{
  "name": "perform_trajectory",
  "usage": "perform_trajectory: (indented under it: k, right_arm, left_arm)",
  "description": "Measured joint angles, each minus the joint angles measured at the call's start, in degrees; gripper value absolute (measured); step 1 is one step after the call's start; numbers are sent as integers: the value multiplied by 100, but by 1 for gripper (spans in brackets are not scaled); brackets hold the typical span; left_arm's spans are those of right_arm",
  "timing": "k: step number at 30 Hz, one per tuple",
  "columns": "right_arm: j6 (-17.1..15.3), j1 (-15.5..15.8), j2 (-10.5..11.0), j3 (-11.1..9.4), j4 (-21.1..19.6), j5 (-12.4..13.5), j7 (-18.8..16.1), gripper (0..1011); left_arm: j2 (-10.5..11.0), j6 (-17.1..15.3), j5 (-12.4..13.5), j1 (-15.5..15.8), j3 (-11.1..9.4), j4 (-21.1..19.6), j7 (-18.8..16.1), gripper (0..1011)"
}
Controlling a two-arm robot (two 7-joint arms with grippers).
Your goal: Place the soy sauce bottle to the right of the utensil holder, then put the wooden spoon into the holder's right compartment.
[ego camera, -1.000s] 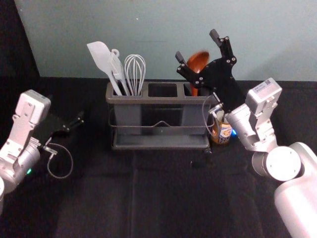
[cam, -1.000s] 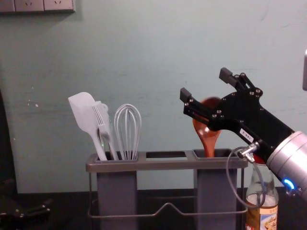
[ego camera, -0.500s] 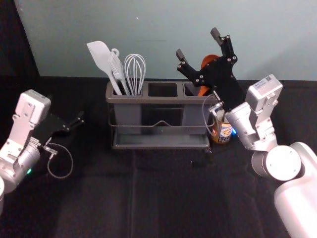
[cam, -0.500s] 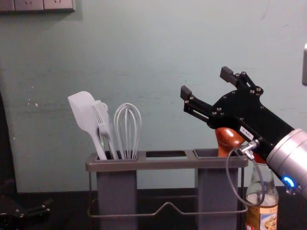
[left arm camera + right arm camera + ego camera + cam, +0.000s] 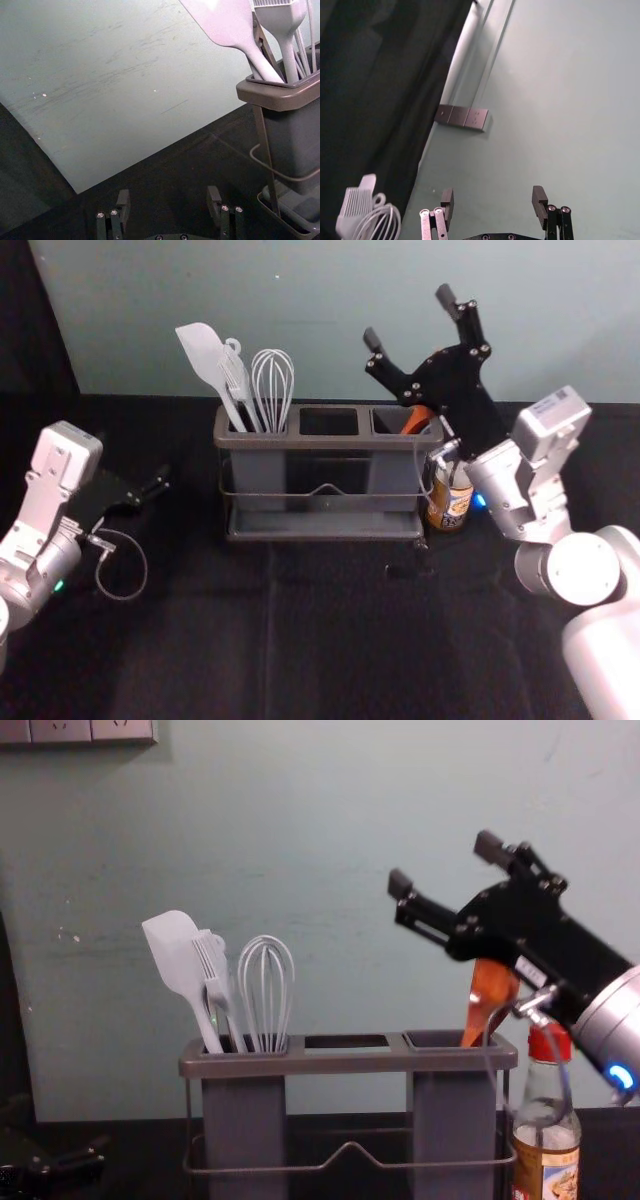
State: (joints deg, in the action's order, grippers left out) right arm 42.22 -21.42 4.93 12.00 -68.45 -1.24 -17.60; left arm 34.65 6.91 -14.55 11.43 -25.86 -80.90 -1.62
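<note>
Above the right end of the utensil holder, my right gripper is open and holds nothing; its spread fingers show in the right wrist view, the gripper facing the wall. The wooden spoon stands in the holder's right compartment, leaning right, its upper part partly behind the gripper. Just right of the holder the soy sauce bottle stands upright with a red cap, touching or very near it. My left gripper is parked at the left, open, and the left wrist view shows the empty gripper.
A white spatula, a brush and a whisk stand in the holder's left compartment. The middle compartment lies between them and the spoon. A pale wall rises behind the dark table.
The spoon has tipped over to the right within its compartment. My right gripper, open throughout, has moved up and to the right, away from the holder. The left arm has stayed still.
</note>
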Motion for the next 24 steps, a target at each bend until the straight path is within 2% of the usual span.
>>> perform_trajectory:
  k: [10, 13, 20, 24]
  right_arm:
    - [-59, 393, 213, -296, -777, 219, 38, 1002]
    - [-42, 508, 288, -505, -953, 354, 68, 1002]
    - [216, 561, 332, -904, -933, 487, 161, 1002]
    - [285, 577, 306, -1123, -814, 341, 315, 1002]
  left_arm:
    - [0, 0, 0, 0, 0, 0, 0, 1005]
    - [0, 0, 0, 0, 0, 0, 0, 1005]
    - [0, 0, 0, 0, 0, 0, 0, 1005]
    - [0, 0, 0, 0, -1, 0, 0, 1005]
